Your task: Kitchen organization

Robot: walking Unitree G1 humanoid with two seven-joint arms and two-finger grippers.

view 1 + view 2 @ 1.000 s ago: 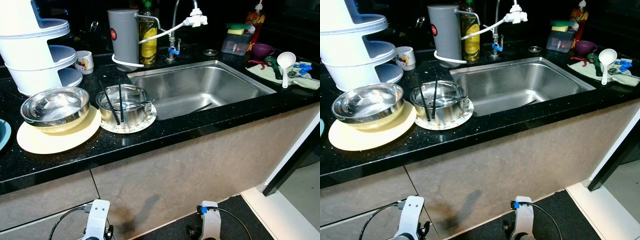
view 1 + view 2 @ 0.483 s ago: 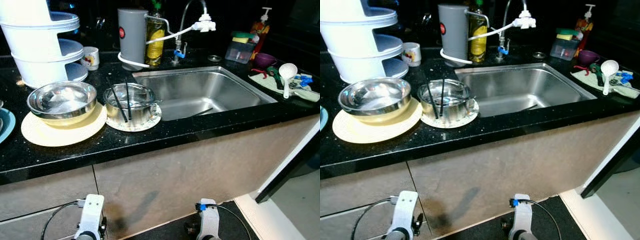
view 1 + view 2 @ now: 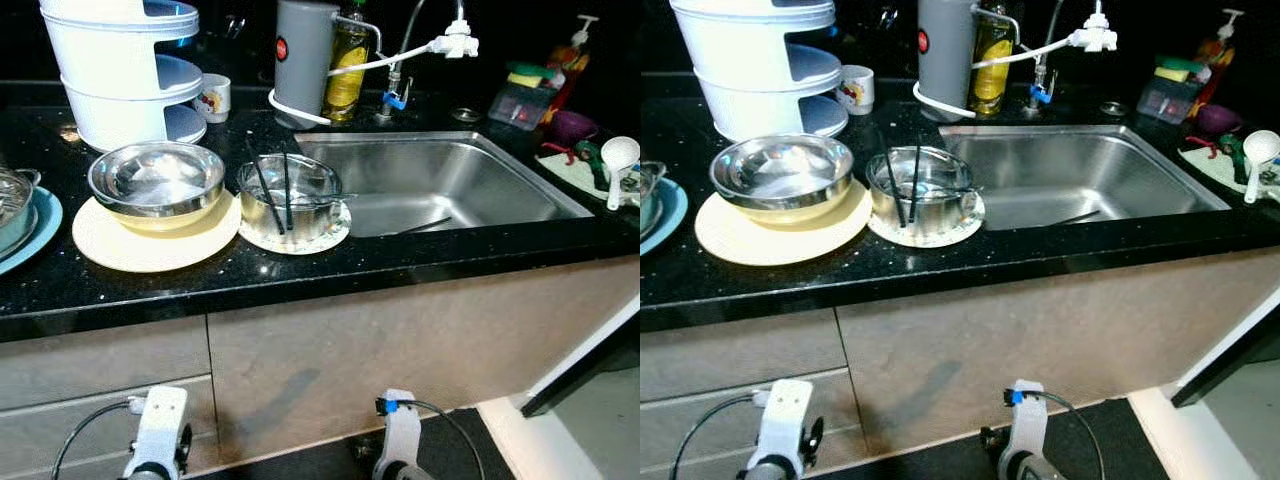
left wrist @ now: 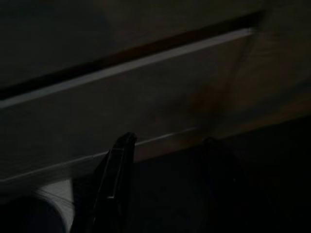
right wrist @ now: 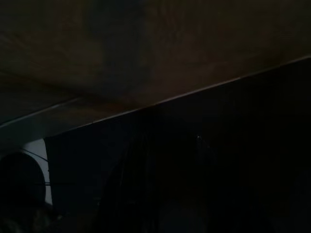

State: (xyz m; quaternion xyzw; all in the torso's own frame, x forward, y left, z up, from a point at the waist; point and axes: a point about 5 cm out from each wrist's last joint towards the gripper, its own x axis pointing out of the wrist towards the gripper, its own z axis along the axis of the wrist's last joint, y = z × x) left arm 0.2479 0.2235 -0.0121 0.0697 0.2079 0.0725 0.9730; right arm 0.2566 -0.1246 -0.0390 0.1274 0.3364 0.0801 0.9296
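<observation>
Counter: black speckled worktop [image 3: 300, 280] across mid-frame, beige cabinet fronts [image 3: 400, 350] below.
Sink: steel basin [image 3: 440, 185], centre-right.
Dishes: steel bowl [image 3: 155, 180] on cream plate [image 3: 130, 245], left; smaller bowl [image 3: 290, 195] beside it, black chopsticks [image 3: 270, 192] across its top.
My arms: left wrist [image 3: 158, 440] and right wrist [image 3: 397, 450] hang at bottom edge.
Wrist views: my left fingers [image 4: 114, 189] before a dark cabinet; my jaws' spread, cannot tell.

A wide steel bowl [image 3: 156, 180] sits on a cream plate [image 3: 150, 240] on the black counter. Just beside it, a smaller steel bowl [image 3: 290, 195] (two black chopsticks [image 3: 275, 192] lying across the top) rests on a patterned plate [image 3: 300, 238] near the sink [image 3: 440, 185].
</observation>
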